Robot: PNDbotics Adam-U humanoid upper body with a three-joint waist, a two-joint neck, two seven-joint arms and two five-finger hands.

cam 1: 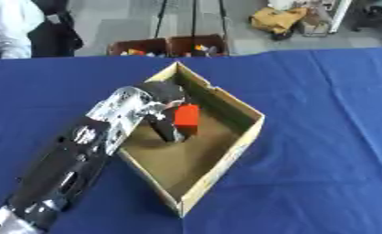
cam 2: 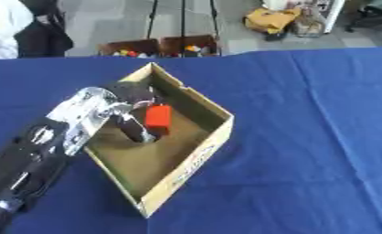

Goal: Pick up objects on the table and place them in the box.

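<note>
Left hand (cam 1: pixel 166 123) — half-hidden behind red block (cam 1: pixel 187 115)

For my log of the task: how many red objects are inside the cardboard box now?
1. One red block is inside the cardboard box, held by the left hand near the box's middle. The arm covers part of the floor, so another could be hidden.

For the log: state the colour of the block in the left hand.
Red-orange block, clearest in the left eye view.
</note>
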